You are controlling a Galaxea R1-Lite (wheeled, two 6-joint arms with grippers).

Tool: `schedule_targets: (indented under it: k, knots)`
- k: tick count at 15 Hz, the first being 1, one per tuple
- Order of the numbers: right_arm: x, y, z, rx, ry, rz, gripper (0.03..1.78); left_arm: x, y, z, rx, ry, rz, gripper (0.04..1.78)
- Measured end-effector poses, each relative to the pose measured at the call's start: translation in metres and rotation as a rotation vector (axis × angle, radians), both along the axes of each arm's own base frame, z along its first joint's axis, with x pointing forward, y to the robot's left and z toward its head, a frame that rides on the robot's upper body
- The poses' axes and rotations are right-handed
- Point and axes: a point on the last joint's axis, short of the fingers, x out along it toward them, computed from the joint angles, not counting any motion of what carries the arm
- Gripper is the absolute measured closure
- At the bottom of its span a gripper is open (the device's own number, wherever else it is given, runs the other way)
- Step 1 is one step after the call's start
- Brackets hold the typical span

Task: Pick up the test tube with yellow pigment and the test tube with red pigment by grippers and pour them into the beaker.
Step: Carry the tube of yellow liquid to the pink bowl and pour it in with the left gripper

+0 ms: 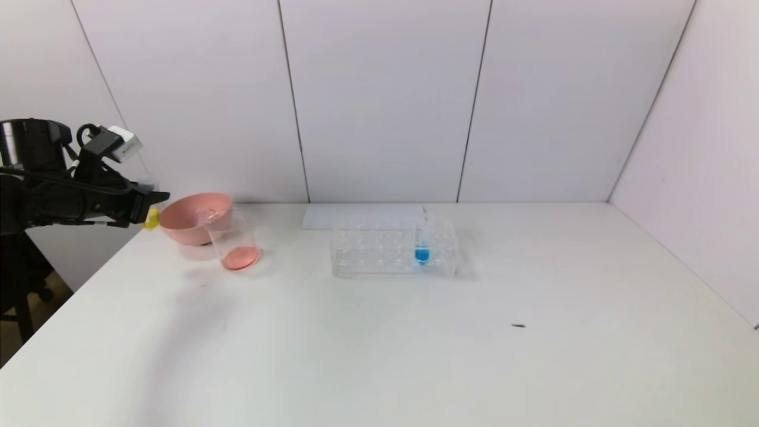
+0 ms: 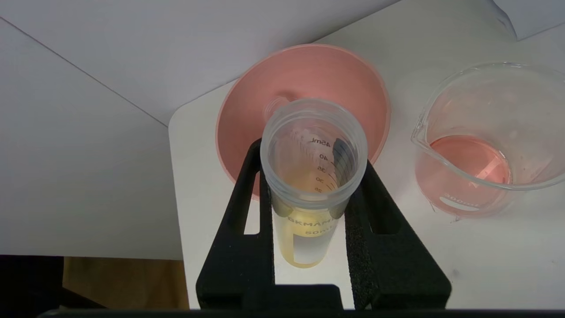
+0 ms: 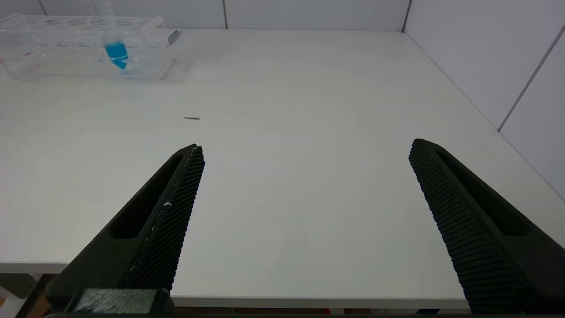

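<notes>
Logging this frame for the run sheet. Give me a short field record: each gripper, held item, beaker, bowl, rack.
left gripper: shut on the clear graduated test tube with yellow pigment, by the table's far left corner, near the bowl
right gripper: open, empty, low over the white table
beaker: clear glass, upright, shallow red-orange liquid inside
pink bowl: beside the beaker; a clear tube seems to lie in it
clear tube rack: holds one blue-tipped tube
</notes>
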Motion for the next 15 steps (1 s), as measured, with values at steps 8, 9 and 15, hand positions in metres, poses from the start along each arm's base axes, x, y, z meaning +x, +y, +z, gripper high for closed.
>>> schedule_targets:
  k: [8, 9, 15]
  knots:
    - [0.000, 0.000, 0.000, 0.000, 0.000, 0.000, 0.11, 0.002, -0.001, 0.001, 0.025, 0.052, -0.040, 1.35]
    - [0.000, 0.000, 0.000, 0.000, 0.000, 0.000, 0.11, 0.002, -0.002, 0.001, 0.025, 0.061, -0.045, 1.35]
    - [0.000, 0.000, 0.000, 0.000, 0.000, 0.000, 0.11, 0.004, -0.014, 0.006, 0.072, 0.079, -0.104, 1.35]
